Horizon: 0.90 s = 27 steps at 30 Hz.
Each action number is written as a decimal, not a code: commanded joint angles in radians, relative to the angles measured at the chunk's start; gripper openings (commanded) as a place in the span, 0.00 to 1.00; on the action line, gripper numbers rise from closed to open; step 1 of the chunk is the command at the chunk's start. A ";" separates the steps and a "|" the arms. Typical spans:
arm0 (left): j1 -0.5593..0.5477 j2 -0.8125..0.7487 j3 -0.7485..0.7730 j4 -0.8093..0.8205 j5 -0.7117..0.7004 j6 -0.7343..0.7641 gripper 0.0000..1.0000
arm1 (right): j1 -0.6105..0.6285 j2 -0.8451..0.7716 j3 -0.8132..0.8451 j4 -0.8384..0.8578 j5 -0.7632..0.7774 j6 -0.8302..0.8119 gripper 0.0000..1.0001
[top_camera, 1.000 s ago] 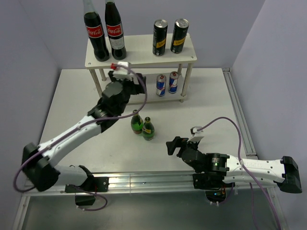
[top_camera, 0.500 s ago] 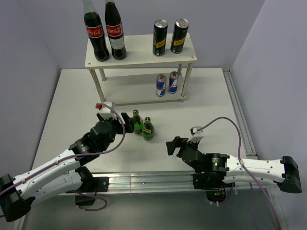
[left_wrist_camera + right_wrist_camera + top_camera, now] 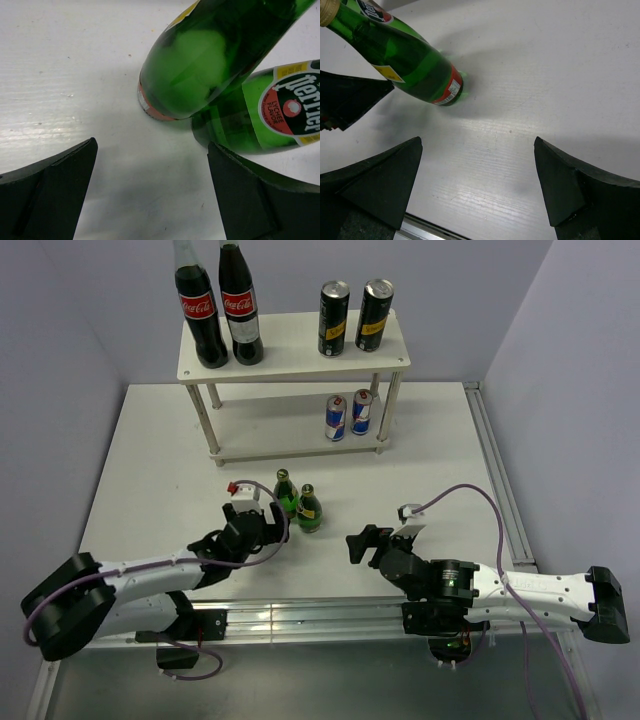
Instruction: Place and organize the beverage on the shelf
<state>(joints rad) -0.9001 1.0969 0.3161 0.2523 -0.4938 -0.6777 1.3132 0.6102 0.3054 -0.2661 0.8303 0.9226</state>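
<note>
**Overhead and wrist views of a two-arm rig at a white table (image 3: pixel 150 460).** The white two-tier shelf (image 3: pixel 290 355) is seen at the far side of the table. On its upper board, two Coca-Cola bottles (image 3: pixel 205 315) are stood at the left end and two tall black cans with yellow labels (image 3: pixel 334 320) at the right end. Two blue-and-silver energy-drink cans (image 3: pixel 336 420) are stood side by side on the lower board, below the black cans. Two green glass bottles (image 3: pixel 286 496) are stood upright on the table in front of the shelf, close against each other and clear of its legs; neither is on a board.

The left gripper (image 3: pixel 268 524) is held low over the table just beside the left-hand bottle. Its jaws are spread apart and nothing is held between them. In the left wrist view, both bottle bases are seen just beyond the fingertips (image 3: pixel 55 190), and a Perrier label is legible on the bottle further to the right.

The right gripper (image 3: pixel 357 545) is held near the tabletop to the right of the bottles and apart from them. Its jaws are likewise spread wide and empty. In the right wrist view, one green bottle is seen ahead and to the left, with bare tabletop between it and the fingers.
</note>
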 commanded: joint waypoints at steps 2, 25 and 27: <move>-0.003 0.124 -0.011 0.269 -0.003 0.015 0.99 | 0.008 0.013 0.008 0.025 0.038 0.001 1.00; 0.004 0.503 0.248 0.404 -0.078 0.151 0.99 | 0.006 0.048 0.015 0.033 0.039 -0.004 1.00; 0.010 0.520 0.264 0.407 -0.091 0.158 0.99 | 0.008 0.043 0.012 0.036 0.039 -0.004 1.00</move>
<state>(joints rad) -0.8959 1.5978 0.5350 0.6006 -0.5591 -0.5442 1.3132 0.6636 0.3054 -0.2619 0.8303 0.9215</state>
